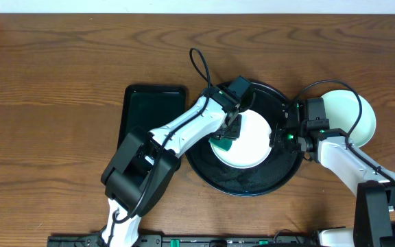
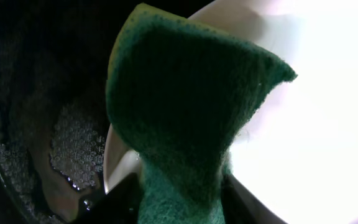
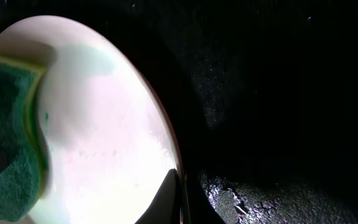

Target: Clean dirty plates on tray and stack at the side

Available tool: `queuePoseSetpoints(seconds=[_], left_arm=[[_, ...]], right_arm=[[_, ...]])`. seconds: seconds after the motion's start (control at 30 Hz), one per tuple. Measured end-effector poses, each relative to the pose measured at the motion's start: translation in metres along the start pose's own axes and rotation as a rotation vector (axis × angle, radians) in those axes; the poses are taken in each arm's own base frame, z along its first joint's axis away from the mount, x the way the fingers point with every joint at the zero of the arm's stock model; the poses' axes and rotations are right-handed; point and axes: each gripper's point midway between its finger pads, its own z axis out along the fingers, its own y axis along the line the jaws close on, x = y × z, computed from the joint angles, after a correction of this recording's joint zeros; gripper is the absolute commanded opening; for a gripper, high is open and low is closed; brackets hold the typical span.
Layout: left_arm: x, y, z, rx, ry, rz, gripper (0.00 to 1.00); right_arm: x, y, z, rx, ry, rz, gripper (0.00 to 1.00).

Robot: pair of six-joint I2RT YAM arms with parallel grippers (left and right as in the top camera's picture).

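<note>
Overhead, we saw the left jaws grip a sponge (image 1: pixel 223 144) against the plate (image 1: pixel 252 144) in the tray (image 1: pixel 245 189), likely for scrubbing. The right jaws clenched its rim, we judged to steady it. A second plate (image 1: pixel 358 116) lay aside on the table (image 1: pixel 46 103).

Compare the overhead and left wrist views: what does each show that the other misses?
Only overhead: the right gripper shut on the right rim of the white plate, a second plate lying right of the round black tray, and a black rectangular tray at left.

Only left wrist: the yellow backing edge of the sponge and beaded water on the tray floor.

Both: the green sponge, held in the left gripper, against the white plate on the round black tray.
</note>
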Motion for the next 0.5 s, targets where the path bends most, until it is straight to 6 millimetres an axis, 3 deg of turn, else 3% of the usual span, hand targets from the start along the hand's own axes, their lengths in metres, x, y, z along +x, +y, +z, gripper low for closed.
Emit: queuePoseSetpoints(seconds=[0.17, 0.27, 0.5], left_arm=[[0.0002, 0.0001, 0.0, -0.001, 0.001, 0.001, 0.37], [0.0002, 0.0, 0.0, 0.0, 0.001, 0.001, 0.23], [-0.0014, -0.0025, -0.0034, 0.012, -0.005, 0.001, 0.08]], right_arm=[[0.0, 0.0, 0.0, 0.0, 0.0, 0.0, 0.01], [0.0, 0.0, 0.0, 0.0, 0.0, 0.0, 0.01], [0.0, 0.0, 0.0, 0.0, 0.0, 0.0, 0.01]])
